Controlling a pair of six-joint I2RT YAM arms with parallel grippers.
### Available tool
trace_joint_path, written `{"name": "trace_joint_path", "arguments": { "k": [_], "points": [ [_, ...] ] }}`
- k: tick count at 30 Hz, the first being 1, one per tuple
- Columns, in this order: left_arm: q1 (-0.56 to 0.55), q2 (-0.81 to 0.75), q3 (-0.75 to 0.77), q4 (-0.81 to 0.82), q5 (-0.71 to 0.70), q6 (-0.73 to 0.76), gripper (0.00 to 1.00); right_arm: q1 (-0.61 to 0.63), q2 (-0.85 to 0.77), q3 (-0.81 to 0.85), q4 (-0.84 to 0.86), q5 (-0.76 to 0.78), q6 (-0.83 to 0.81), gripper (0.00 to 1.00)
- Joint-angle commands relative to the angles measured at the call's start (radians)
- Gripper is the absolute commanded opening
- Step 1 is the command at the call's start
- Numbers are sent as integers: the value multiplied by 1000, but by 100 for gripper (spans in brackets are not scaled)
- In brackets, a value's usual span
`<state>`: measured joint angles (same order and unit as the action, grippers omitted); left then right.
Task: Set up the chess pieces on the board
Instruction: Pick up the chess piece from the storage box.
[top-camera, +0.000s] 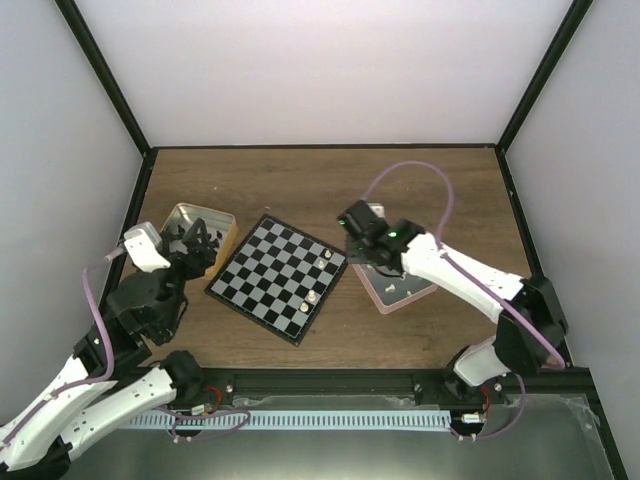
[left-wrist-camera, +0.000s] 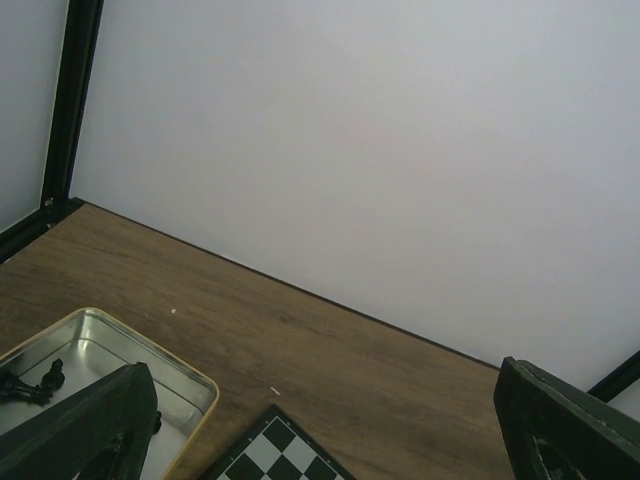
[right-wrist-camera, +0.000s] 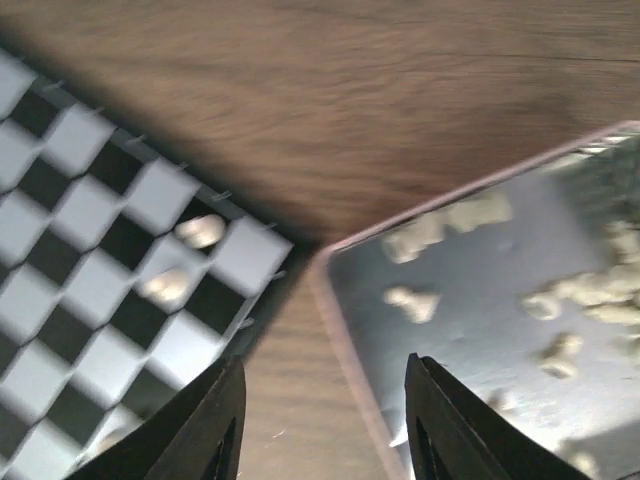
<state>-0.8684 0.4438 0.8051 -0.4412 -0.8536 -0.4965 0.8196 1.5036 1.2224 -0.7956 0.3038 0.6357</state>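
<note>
Right gripper (right-wrist-camera: 322, 425): smooth dark jaws apart and empty, hovering over the gap between the flat black-and-pale checked chessboard (top-camera: 272, 275) and the pink square tray (top-camera: 410, 293). Cream plastic chess pieces (right-wrist-camera: 198, 231) stand along the board's right edge, and we see more lying loose in the tray. Left gripper (top-camera: 197, 243): jaws wide apart and empty, over the rounded gold metal tin (top-camera: 180, 213), which holds black pieces (left-wrist-camera: 28, 385). Far side: bare wood-grain table (top-camera: 420, 185) runs open to the white walls.
</note>
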Motion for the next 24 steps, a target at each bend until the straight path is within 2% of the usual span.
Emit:
{"name": "trace_joint_path", "arguments": {
  "k": [1,5,9,15,19,24],
  "points": [
    [2,4,-18,29,26,23,95,-165,-97,-168,194,0,72,47],
    [2,10,-22,38,37,31,96,-326,-100,-291,324,-97,64,48],
    [2,20,-22,36,43,36,96,-396,-54,-315,332,-61,67,46],
    [2,37,-20,38,45,39,96,-419,-16,-367,364,-63,91,42],
    [2,47,-18,36,47,42,96,-419,7,-376,375,-82,108,33],
    [3,49,-17,35,45,41,96,-419,34,-389,391,-94,119,31]
  ]
}}
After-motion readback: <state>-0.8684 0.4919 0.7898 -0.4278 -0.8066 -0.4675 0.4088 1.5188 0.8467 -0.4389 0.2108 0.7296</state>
